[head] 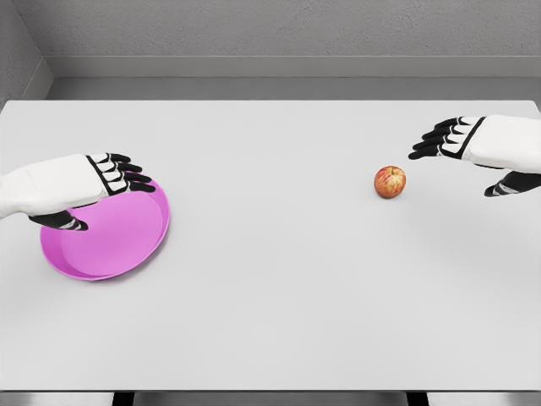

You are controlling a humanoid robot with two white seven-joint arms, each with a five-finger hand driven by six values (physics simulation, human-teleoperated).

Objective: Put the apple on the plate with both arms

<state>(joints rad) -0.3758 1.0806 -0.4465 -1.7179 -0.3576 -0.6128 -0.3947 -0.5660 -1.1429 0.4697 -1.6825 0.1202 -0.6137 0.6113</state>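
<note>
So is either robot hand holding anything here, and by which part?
Nothing is held. The right robot hand is open beside the apple, not touching it. The left robot hand is open over the pink plate, without gripping its rim.

Table [279, 321] — broad, flat, pale grey-white top, filling most of the view; dark supports show under its near edge. Back wall [279, 25] — rough grey, with a lighter band along its base. Left wall, same grey. Lighting even, shadows soft.
</note>
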